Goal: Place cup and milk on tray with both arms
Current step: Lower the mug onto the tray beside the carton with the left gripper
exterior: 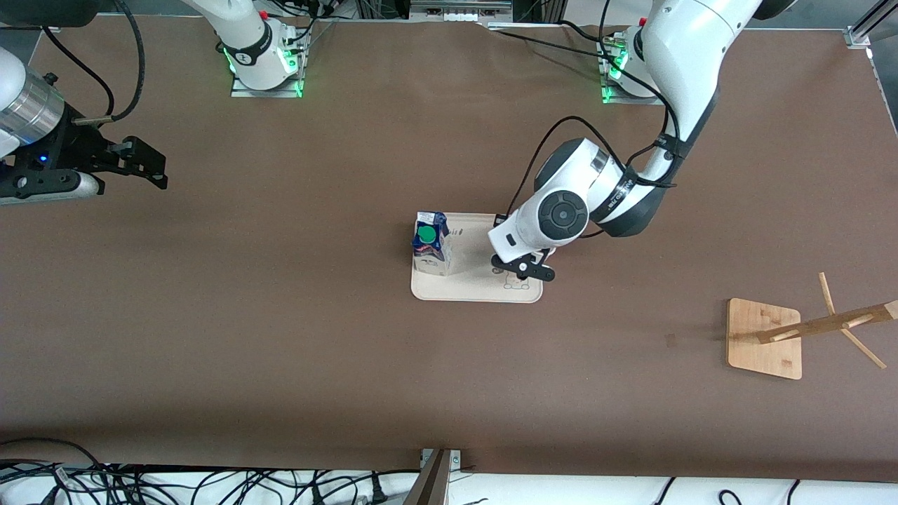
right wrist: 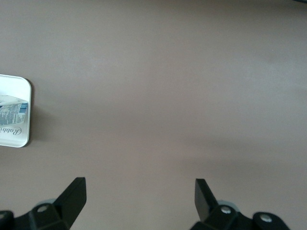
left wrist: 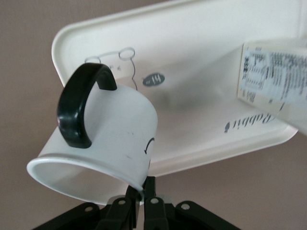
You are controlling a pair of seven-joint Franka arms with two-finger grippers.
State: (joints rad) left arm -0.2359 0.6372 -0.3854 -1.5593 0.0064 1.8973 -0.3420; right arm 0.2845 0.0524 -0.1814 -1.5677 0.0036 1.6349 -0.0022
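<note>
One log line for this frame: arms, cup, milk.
left gripper: shut on cup rim, over tray | milk: upright on tray | right gripper: open, waiting over table

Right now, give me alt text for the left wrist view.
The left gripper, shut on the rim of the cup, holds it tilted above the tray. The milk stands on the tray at the picture's edge.
</note>
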